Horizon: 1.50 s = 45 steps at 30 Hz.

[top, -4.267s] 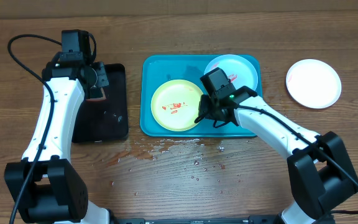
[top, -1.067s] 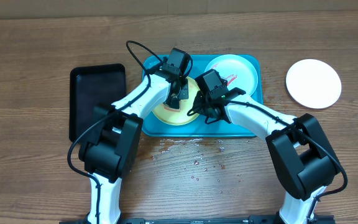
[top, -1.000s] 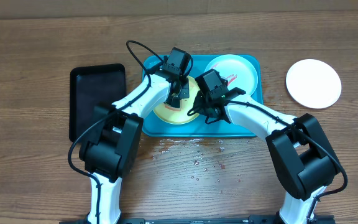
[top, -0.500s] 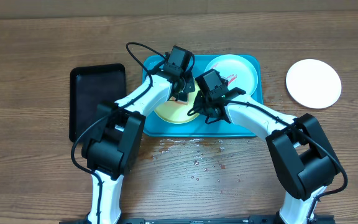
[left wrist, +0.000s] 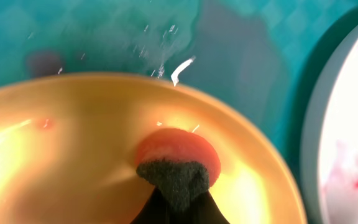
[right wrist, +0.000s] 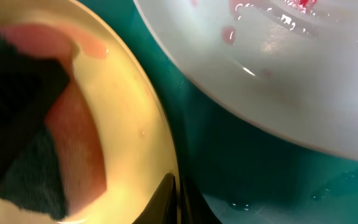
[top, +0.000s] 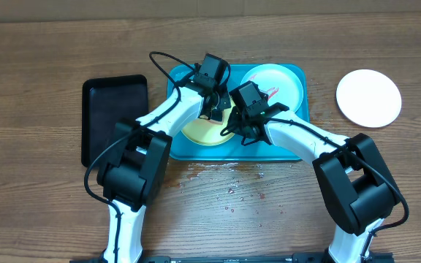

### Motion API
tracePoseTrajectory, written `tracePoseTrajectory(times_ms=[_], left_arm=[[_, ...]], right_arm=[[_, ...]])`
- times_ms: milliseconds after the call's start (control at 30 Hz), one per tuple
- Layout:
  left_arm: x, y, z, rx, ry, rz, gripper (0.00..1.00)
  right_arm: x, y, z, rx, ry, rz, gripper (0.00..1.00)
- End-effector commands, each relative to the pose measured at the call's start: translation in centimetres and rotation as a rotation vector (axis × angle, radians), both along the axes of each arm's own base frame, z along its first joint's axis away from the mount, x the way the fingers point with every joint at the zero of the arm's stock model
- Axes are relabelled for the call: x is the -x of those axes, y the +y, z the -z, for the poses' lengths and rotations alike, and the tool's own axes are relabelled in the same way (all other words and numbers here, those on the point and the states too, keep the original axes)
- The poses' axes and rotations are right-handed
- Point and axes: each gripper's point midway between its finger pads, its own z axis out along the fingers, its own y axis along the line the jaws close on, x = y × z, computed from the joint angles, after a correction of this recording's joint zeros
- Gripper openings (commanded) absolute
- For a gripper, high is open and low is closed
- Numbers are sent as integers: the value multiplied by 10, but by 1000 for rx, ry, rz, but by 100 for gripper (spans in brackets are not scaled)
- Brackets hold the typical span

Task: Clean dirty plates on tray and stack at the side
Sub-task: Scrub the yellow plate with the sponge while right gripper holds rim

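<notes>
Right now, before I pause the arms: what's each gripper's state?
Left gripper: closed on the sponge, against the yellow-green plate.
Right gripper: closed on that plate's rim.

A black tray (top: 114, 120), rectangular with a raised rim, lies on the wooden table (top: 42, 204). To the right of the black tray, well apart from it, is an orange sponge (left wrist: 178, 151) with a dark scouring pad (left wrist: 174, 179) on one face. Water drops (top: 229, 188) with small red flecks spatter the wood, also right of the black tray and nearer the table's front edge.
</notes>
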Motion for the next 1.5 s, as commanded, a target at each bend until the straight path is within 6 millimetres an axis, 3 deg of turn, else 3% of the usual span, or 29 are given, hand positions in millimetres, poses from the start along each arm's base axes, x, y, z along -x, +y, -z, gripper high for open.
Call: tracePoseTrajectory(times_ms=[0,167,400,700,833,1133,1300,1467], left_arm=[[27,32,37,-187,101,4,4],[33,75,39,-336,141,-47,4],[34,120,33,-411,195,-124,4],[36,132,27,-427,231,-126,4],[40,126,28,-413,247,-109,4],[34,66,46,-175,240,-7,4],[38,54,64,-162,256,14,4],[36,34,64,-131,225,57,4]], right_arm=[[-3,7,-11,-29,-15,-15,4],[-3,7,-11,-29,-14,-15,4],[-3,7,-10,-27,-12,-15,4],[-3,7,-10,-27,-12,-15,4],[-3,7,-10,-27,-12,-15,4],[-3,7,-10,-26,-12,-18,4],[-3,7,-10,-26,-12,-18,4],[-3,7,-10,-26,-13,-18,4]])
